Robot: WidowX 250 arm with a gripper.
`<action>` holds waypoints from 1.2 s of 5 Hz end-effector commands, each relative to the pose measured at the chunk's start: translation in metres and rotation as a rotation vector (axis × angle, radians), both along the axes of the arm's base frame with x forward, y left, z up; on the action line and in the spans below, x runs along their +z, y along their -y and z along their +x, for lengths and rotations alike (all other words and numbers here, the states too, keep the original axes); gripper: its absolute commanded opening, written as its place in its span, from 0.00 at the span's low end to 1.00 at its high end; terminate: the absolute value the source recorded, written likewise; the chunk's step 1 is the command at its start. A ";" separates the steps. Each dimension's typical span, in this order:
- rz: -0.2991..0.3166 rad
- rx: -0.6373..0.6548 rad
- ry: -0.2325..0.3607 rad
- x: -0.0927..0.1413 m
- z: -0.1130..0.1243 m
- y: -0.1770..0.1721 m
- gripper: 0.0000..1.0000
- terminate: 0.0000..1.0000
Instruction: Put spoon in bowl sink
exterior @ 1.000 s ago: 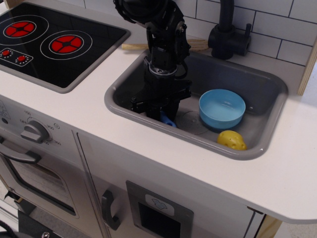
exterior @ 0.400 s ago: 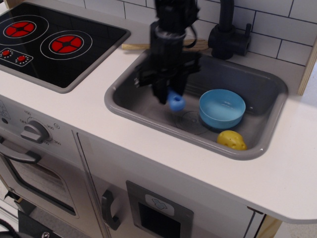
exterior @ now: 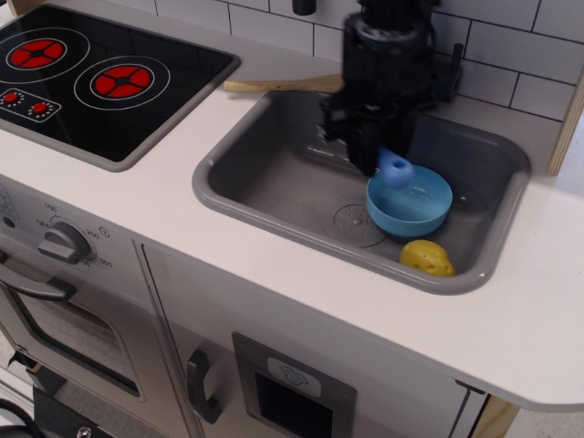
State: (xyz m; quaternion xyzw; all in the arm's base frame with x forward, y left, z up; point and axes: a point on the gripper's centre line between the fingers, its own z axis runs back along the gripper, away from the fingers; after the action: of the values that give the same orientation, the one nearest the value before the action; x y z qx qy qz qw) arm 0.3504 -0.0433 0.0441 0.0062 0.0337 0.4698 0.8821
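My black gripper [exterior: 376, 157] hangs over the grey sink [exterior: 274, 173], shut on the spoon [exterior: 395, 171]. Only the spoon's chunky light blue handle shows, sticking out below the fingers; its scoop is hidden inside the gripper. The handle end hangs just above the left rim of the light blue bowl [exterior: 415, 205], which stands in the right part of the sink. The image of the arm is slightly blurred.
A yellow lumpy toy [exterior: 427, 258] lies in the sink's front right corner. A long wooden spoon [exterior: 274, 86] lies on the counter behind the sink. A black faucet [exterior: 447, 78] stands at the back. The stove [exterior: 91, 78] is at the left.
The gripper has lifted the spoon off the sink floor at the left and carried it up and to the right, to the bowl's left rim.
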 end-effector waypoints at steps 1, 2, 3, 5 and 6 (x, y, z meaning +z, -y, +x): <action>0.024 0.018 0.055 -0.007 0.017 0.017 0.00 0.00; 0.031 0.028 0.074 -0.014 0.025 0.022 0.00 0.00; 0.037 0.043 0.094 -0.016 0.031 0.025 0.00 0.00; 0.065 0.053 0.065 -0.021 0.040 0.023 1.00 0.00; 0.073 0.054 0.059 -0.023 0.036 0.022 1.00 0.00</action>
State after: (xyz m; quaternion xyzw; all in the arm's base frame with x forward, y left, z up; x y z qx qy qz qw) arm 0.3803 -0.0662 0.0011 0.0389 0.0118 0.4954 0.8677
